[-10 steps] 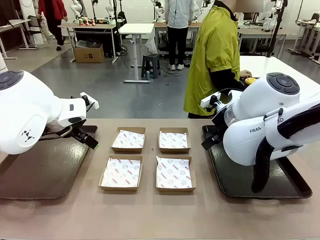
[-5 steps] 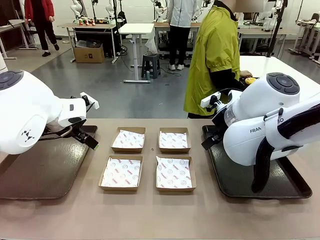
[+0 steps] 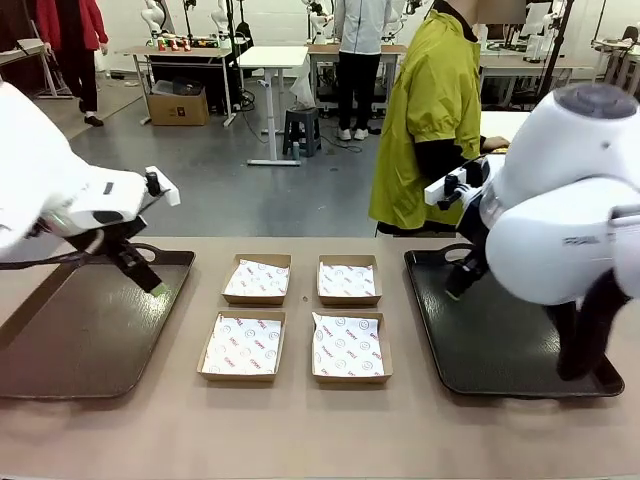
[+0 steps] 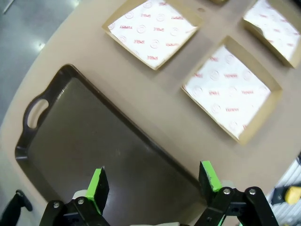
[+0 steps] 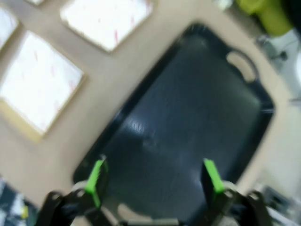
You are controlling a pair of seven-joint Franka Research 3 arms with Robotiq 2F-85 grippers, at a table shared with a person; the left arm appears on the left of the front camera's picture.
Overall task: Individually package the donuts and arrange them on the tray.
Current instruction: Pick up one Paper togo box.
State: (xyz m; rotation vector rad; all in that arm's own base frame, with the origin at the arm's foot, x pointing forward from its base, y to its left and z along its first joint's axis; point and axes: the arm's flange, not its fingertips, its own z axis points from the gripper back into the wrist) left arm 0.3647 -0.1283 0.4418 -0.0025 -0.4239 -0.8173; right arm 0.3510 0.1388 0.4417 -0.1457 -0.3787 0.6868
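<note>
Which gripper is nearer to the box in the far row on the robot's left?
Left. The left gripper hangs open over the left tray, next to that box. The right gripper is over the right tray, beyond the neighbouring box.

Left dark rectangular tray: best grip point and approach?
Grip the dark rectangular tray at its cut-out handle on the short end, from above, one finger through the slot. It lies flat on the table; that bar looks easiest to pinch.
</note>
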